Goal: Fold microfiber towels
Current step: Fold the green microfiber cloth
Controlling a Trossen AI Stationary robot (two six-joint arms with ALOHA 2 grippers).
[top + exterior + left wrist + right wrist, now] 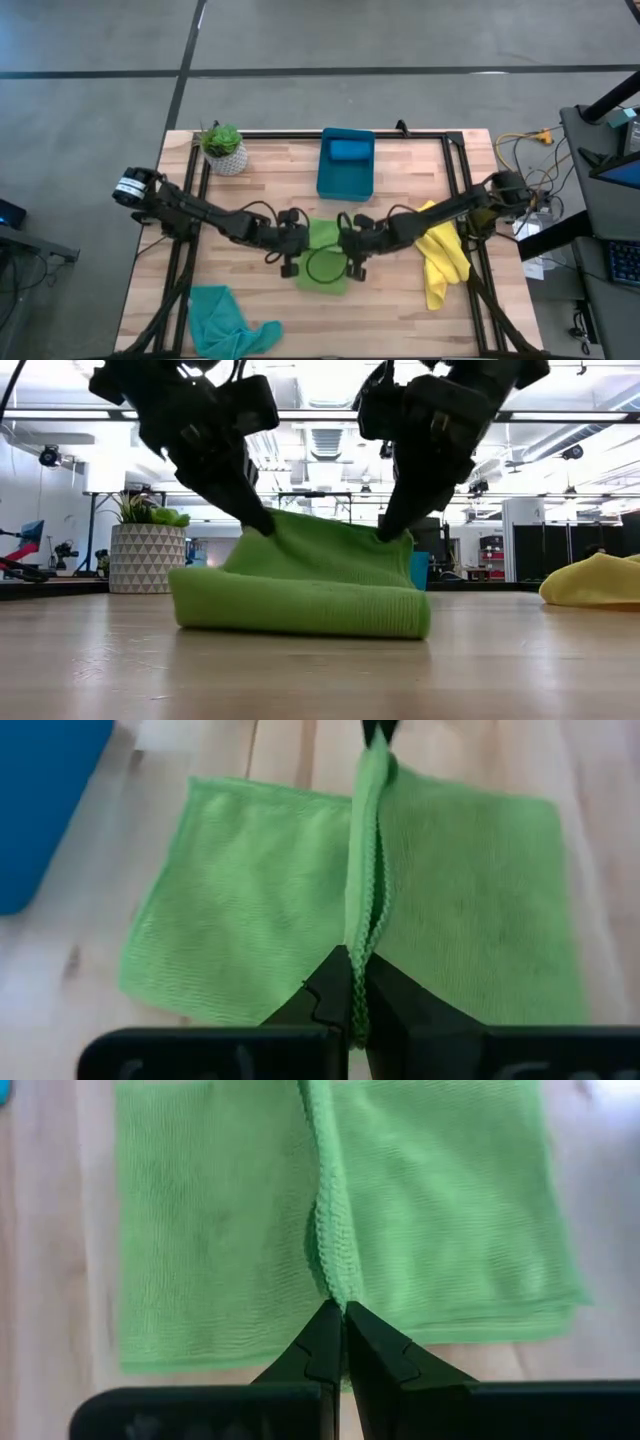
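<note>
A lime green microfiber towel lies at the table's middle, doubled over, its fold resting on the wood. Both my grippers are shut on its raised upper edge: my left gripper at the left end, my right gripper at the right end. A yellow towel lies crumpled at the right, a teal towel at the near left. A blue towel sits in the blue bin. My left gripper pinches the green towel's hemmed edge at its left end between its two fingers, slanting down from the table's left. The edge runs on as a raised ridge to the other gripper; the towel's lower part lies on the table. My right gripper pinches the same hemmed edge at its right end between its two fingers, slanting down from the table's right. The edge stands lifted above the towel; the spread cloth below rests on the table.
A potted plant stands at the far left corner. The blue bin is just beyond the green towel. Bare wood lies in front of the towel toward the near edge.
</note>
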